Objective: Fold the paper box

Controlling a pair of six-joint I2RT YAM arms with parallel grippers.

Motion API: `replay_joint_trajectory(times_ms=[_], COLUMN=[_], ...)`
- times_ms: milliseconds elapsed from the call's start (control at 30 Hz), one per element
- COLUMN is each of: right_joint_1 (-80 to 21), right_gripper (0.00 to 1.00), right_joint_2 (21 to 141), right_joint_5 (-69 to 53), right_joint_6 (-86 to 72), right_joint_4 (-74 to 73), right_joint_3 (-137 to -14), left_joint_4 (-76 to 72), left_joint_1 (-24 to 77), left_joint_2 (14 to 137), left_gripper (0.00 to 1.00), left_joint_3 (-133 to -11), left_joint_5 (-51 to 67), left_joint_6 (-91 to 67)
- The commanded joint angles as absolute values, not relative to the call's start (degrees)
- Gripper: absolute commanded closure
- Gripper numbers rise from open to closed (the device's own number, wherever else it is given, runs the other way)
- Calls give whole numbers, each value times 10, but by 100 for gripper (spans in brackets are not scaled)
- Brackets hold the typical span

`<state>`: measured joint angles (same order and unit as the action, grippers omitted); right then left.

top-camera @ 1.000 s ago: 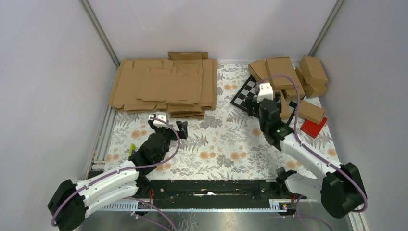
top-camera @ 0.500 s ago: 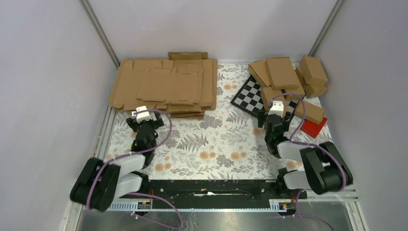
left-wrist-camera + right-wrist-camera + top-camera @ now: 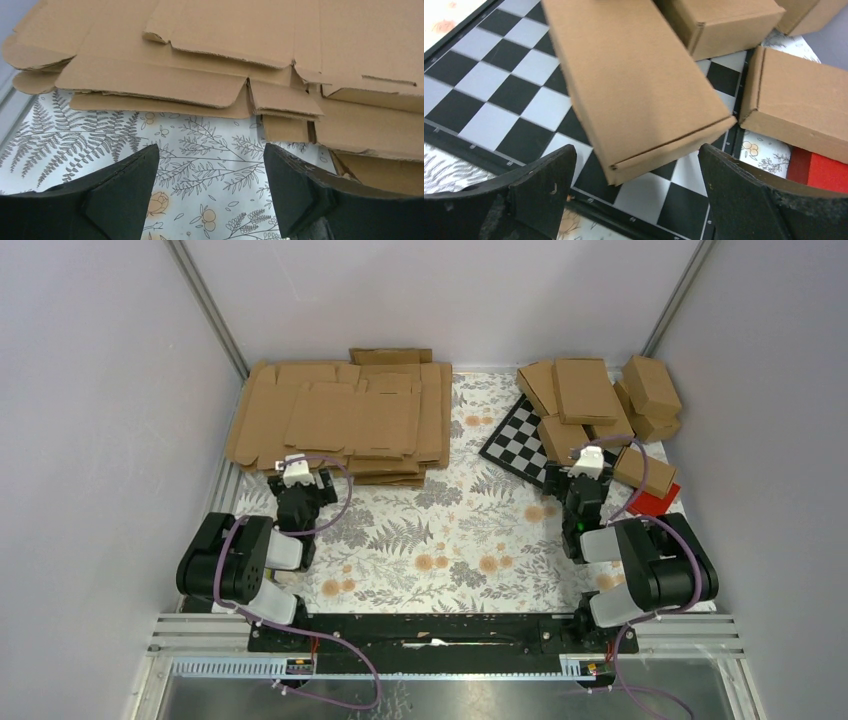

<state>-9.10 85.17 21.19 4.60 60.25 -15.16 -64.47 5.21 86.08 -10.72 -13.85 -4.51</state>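
Note:
I cannot single out the paper box: only a pile of flat brown blanks [image 3: 340, 420] and a group of folded brown cartons [image 3: 585, 390] show. My left gripper [image 3: 300, 480] hovers open just in front of the pile's near edge [image 3: 225, 40], and the left wrist view shows only the floral cloth between the jaws of this gripper [image 3: 211, 150]. My right gripper [image 3: 585, 472] is open and empty. In the right wrist view this gripper [image 3: 638, 149] faces the near end of one carton [image 3: 634, 85] lying on the checkerboard, without touching it.
A checkerboard [image 3: 515, 435] lies under some of the cartons at the back right. A red block [image 3: 655, 502] sits beside my right gripper, half under a carton [image 3: 804, 100]. Grey walls and metal rails enclose the floral cloth [image 3: 450, 530].
Both grippers have come down lower. The left gripper swung left to the pile's near edge. The right gripper drew back from the cartons.

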Motion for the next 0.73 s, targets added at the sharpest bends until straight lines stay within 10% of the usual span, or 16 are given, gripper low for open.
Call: replay_joint_trajectory(times_ms=[0,67,700], right_joint_1=[-41,-40,-40], right_gripper=[1,0,0], right_joint_2=[898,881,888], right_joint_5=[191,188,174], right_joint_6=[-19,-26,-17], right_joint_4=[747,677,712], right_joint_3=[-125,-145,-133], left_joint_4=[-693,-692,-686], left_joint_1=[47,47,47], left_joint_2=[869,869,869], left_gripper=[15,2,1], left_joint_3=[-134,-134,-138], left_joint_5=[-88,-87,-83], left_joint_6=[-27,-26,-27])
